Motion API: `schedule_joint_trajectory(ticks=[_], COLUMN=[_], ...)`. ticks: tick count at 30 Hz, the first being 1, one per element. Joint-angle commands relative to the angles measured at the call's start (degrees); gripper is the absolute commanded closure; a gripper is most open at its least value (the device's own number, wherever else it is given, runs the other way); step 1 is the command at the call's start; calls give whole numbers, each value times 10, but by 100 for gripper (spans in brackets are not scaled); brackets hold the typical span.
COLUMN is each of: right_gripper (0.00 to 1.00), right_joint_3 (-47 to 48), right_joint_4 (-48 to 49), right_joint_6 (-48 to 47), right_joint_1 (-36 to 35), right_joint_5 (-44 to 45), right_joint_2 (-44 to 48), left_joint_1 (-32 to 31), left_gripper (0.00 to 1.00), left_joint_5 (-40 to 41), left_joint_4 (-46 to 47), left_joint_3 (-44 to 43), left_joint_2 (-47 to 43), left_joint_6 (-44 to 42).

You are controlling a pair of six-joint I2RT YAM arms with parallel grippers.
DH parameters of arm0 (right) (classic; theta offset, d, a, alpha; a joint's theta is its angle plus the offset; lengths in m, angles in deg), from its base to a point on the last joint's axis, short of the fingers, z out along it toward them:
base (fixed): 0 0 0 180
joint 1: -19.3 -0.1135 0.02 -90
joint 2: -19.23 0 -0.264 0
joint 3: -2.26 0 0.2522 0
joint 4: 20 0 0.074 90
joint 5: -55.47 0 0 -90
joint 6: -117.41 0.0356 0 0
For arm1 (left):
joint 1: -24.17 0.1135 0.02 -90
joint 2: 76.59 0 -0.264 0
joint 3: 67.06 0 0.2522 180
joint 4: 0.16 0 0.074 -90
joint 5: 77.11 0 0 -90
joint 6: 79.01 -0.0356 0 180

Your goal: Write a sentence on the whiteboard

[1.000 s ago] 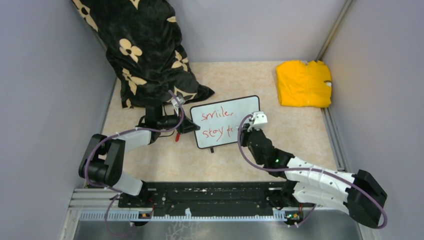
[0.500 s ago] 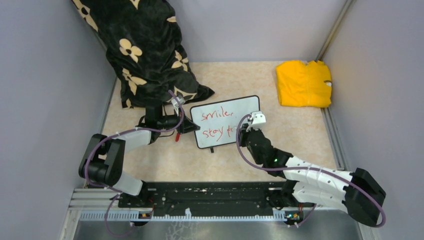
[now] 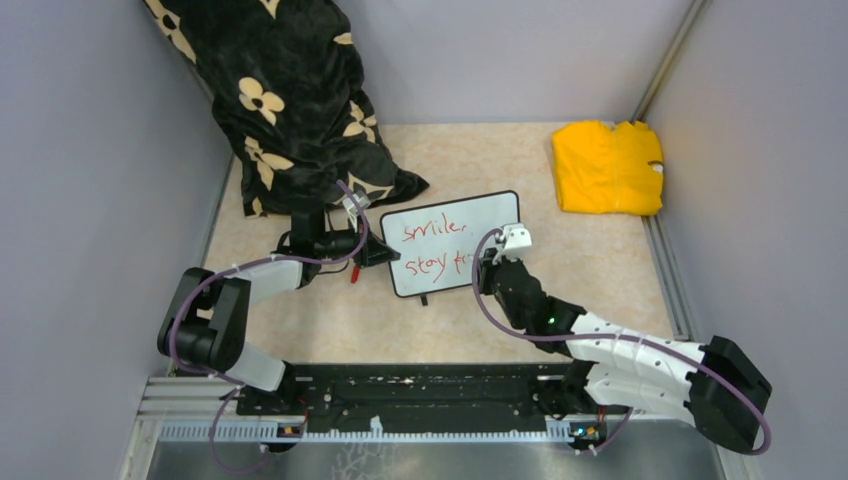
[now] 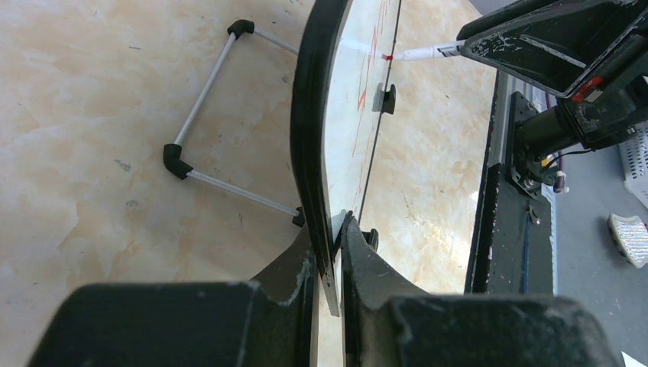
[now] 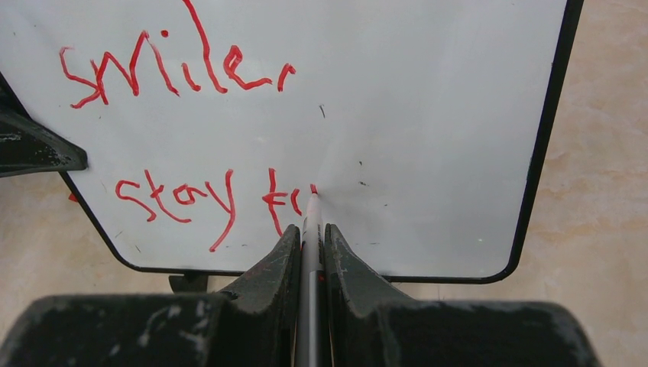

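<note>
The whiteboard [image 3: 470, 215] stands tilted on the table, white with a thin black frame; it also shows in the right wrist view [image 5: 428, 99] and edge-on in the left wrist view [image 4: 309, 130]. The sentence [image 5: 176, 69] in red reads "smile," above "stay f" [image 5: 206, 200], the last word unfinished. My left gripper [image 4: 330, 252] is shut on the board's left edge. My right gripper [image 5: 309, 237] is shut on a white marker [image 5: 309, 229], its red tip touching the board just right of the last stroke. The marker also shows in the left wrist view [image 4: 424, 53].
A yellow folded cloth [image 3: 608, 167] lies at the back right. A black cloth with cream flowers [image 3: 285, 100] hangs at the back left. A red cap [image 3: 354, 272] lies by the left gripper. The board's wire stand [image 4: 214, 122] rests behind it.
The right arm has shifted very slightly; the marker tip stays at the end of the second line. The left arm and the board have not moved.
</note>
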Motion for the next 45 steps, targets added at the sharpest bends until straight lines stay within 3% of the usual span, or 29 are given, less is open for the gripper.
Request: schedule_joint_trajectory(ticks=[1, 45], right_gripper=[100, 100], right_joint_3=[-2, 34], right_joint_4=[0, 16], right_joint_6=[12, -16], right_joint_1=[5, 10], right_joint_5=[-6, 33], right_joint_2=[13, 7], left_joint_1=[-12, -12], left_gripper=[100, 100], left_joint_5=[83, 84], left_joint_4=[-54, -56], left_joint_3=[13, 12], left_joint_2=[29, 31], left_joint_6=[-63, -64])
